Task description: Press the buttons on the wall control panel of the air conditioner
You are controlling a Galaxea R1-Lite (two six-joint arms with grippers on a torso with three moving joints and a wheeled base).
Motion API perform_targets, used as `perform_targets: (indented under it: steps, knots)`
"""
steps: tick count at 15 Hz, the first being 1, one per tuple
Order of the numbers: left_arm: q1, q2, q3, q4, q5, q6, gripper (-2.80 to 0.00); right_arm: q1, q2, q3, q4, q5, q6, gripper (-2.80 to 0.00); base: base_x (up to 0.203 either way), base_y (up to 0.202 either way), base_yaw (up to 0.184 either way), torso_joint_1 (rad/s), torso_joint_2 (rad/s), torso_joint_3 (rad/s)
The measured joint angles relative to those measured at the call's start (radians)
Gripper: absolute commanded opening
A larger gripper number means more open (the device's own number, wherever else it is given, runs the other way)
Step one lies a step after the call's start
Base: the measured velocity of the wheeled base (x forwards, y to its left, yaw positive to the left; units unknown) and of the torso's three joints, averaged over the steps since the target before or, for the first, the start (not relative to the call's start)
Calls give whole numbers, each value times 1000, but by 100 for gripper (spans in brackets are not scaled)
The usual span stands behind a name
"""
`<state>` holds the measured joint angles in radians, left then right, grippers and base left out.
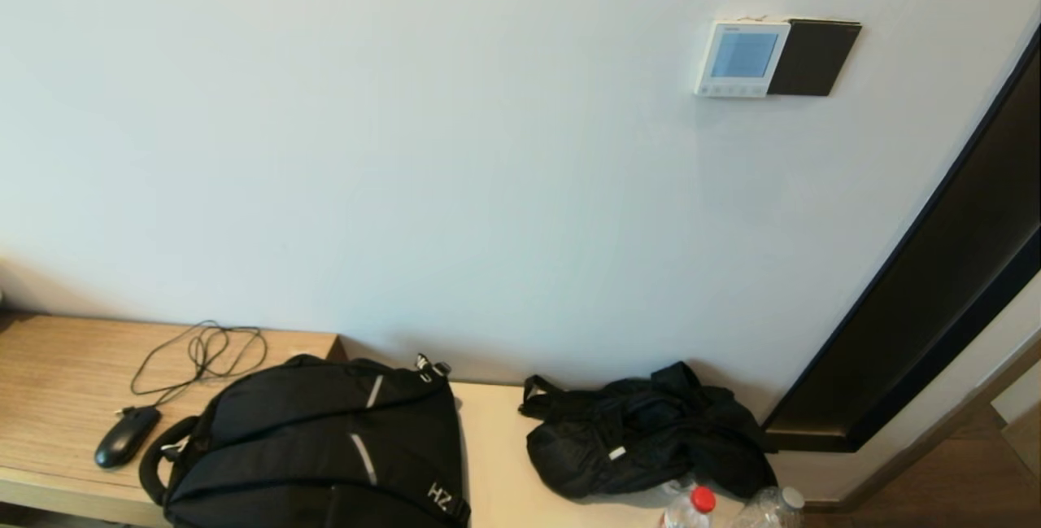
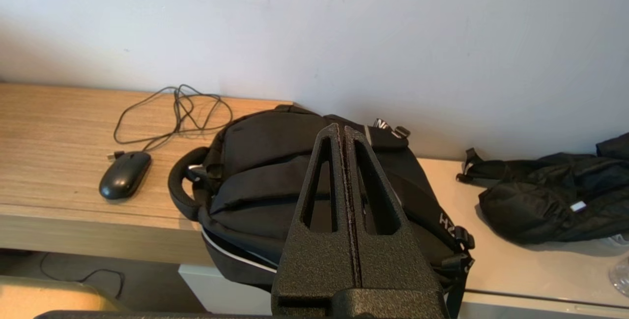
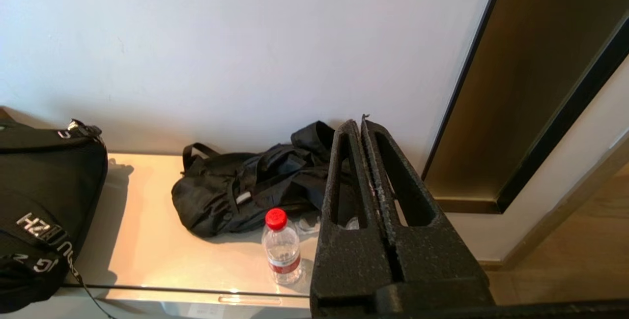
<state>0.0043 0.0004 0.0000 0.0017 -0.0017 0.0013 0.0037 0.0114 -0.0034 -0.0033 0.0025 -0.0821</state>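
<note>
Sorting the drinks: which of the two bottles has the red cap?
The left bottle, standing nearer the crumpled black bag; the other bottle to its right has a pale cap.

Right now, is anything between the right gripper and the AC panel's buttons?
Nothing visible. The control panel hangs on bare wall, buttons uncovered. The right gripper, shut, sits low above the black bag and bottle; only open wall shows above.

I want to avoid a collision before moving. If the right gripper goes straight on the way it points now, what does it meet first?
Probably the crumpled black bag or the wall just behind it. The shut right gripper points over the bag's end toward the wall; depth is unclear. The control panel lies well above this line.
</note>
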Motion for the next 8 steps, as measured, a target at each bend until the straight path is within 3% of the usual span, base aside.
perform_targets:
  steps: [5,8]
  knots:
    - [0,0,0,0,0,0,-280,1,-13,3,-2,15,3,-280,0,0,0,0,0,0]
    - [0,0,0,0,0,0,-280,1,-13,3,-4,14,55,-280,0,0,0,0,0,0]
